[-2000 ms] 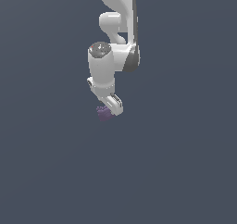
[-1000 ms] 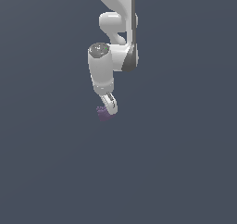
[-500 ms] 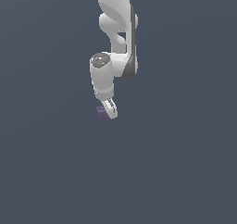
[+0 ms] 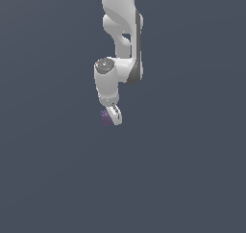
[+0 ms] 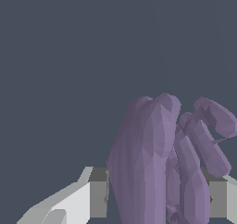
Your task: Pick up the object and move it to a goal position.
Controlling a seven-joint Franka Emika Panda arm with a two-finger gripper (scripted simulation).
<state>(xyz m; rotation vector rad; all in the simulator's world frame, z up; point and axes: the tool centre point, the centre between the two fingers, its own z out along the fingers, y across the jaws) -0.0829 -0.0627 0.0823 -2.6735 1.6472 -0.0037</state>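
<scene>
surface (image 4: 192, 169): plain dk grey | purple lump (image 5: 157, 163) btwn jaws

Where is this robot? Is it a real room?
Probably not: it looks like a computer simulation. Everything around is flat grey, and the purple lump in the white gripper is blocky like a game model.

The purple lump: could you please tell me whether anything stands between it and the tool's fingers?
Nothing visible does. In the wrist view the purple lump sits directly between the tool's fingers, filling the gap with no other thing in it. In the exterior view it shows at the tool's tip.
</scene>
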